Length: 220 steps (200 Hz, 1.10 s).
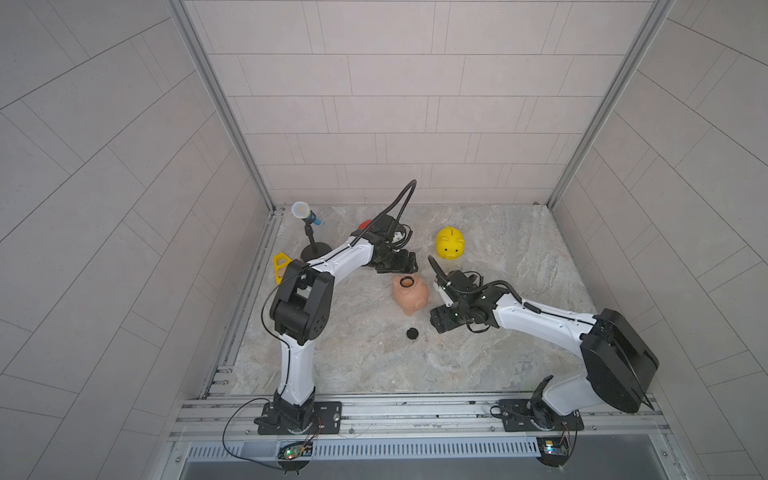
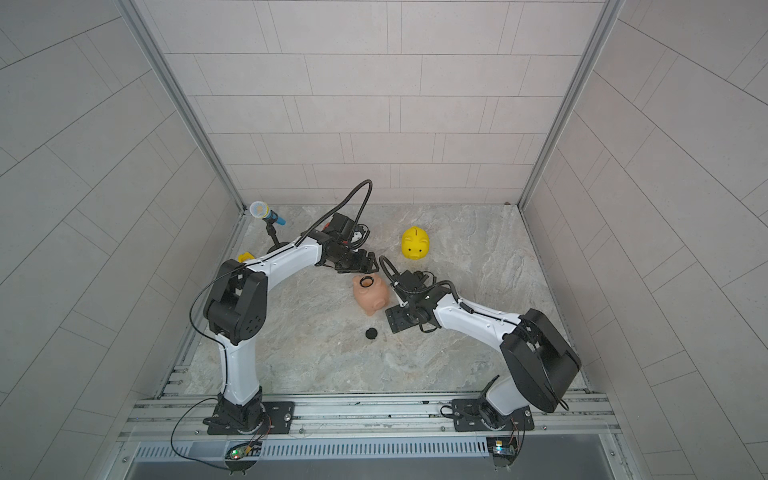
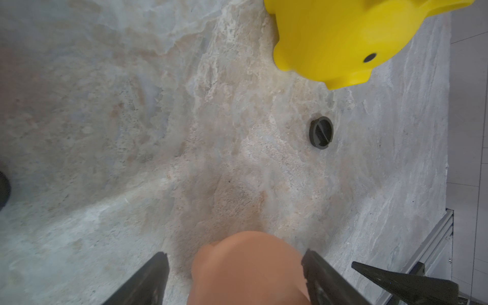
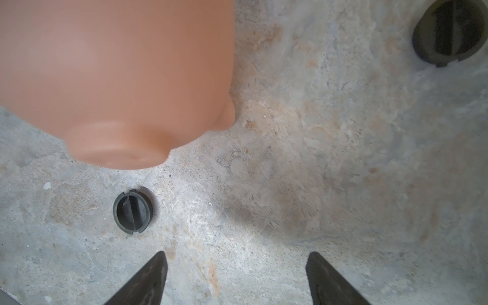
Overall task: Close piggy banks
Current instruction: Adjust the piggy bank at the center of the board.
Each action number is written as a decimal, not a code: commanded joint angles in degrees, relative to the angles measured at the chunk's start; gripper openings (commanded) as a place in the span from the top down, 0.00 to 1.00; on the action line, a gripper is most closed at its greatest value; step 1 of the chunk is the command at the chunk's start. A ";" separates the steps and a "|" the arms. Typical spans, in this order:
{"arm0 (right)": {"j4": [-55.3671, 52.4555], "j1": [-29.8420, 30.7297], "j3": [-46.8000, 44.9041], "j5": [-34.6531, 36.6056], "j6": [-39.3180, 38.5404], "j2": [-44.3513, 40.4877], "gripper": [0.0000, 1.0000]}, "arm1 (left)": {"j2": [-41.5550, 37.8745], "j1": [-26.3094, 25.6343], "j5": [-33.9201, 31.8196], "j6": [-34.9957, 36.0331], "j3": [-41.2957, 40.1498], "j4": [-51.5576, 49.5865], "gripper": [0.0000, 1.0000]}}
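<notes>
The peach-pink piggy bank [image 1: 411, 296] lies mid-table with its round belly hole turned up and ringed in black. My left gripper [image 3: 235, 253] is open, its fingers on either side of this pig's body [image 3: 245, 272]. The right gripper [image 4: 237, 253] is open over bare table, beside the pig's snout [image 4: 118, 148]. A black cap [image 1: 412, 333] lies in front of the pig, close to the right gripper [image 1: 439, 322]. Another cap [image 3: 321, 132] lies near the upright yellow piggy bank [image 1: 450, 244]. The red piggy bank [image 1: 365, 225] is mostly hidden behind the left arm.
A toy microphone on a black stand [image 1: 305, 212] and a yellow triangular toy [image 1: 280, 266] sit at the back left by the side rail. A further black cap [image 4: 449, 31] shows in the right wrist view. Tiled walls close in three sides.
</notes>
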 commanded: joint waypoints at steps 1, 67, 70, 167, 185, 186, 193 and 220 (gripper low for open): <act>-0.39 -0.22 -0.54 0.17 -0.30 -1.25 0.16 | 1.52 0.00 -2.37 1.13 2.00 -3.70 0.16; -0.25 -0.22 -0.35 -0.10 -0.41 -0.62 0.16 | -0.01 0.08 -6.17 -2.19 0.58 -5.08 0.18; -0.24 -0.22 -0.29 -0.18 -0.43 -0.60 0.16 | -0.14 0.03 -6.36 -2.31 0.44 -5.11 0.18; 0.50 -0.22 2.73 -1.33 -0.26 2.93 0.16 | -2.62 0.91 -9.32 -4.76 -1.23 -5.80 0.18; 0.59 -0.30 3.57 -1.67 -0.27 3.92 0.16 | -2.99 1.14 -9.71 -4.84 -1.64 -5.81 0.18; 0.59 -0.26 3.65 -1.68 -0.26 3.98 0.16 | -3.03 1.15 -9.74 -4.86 -1.67 -5.82 0.18; 0.67 -0.30 3.91 -1.68 -0.31 4.35 0.16 | -3.31 1.10 -9.73 -4.87 -2.01 -5.64 0.18; 0.66 -0.56 5.34 -1.35 -0.17 5.76 0.16 | -3.67 1.30 -9.72 -5.00 -3.04 -5.60 0.18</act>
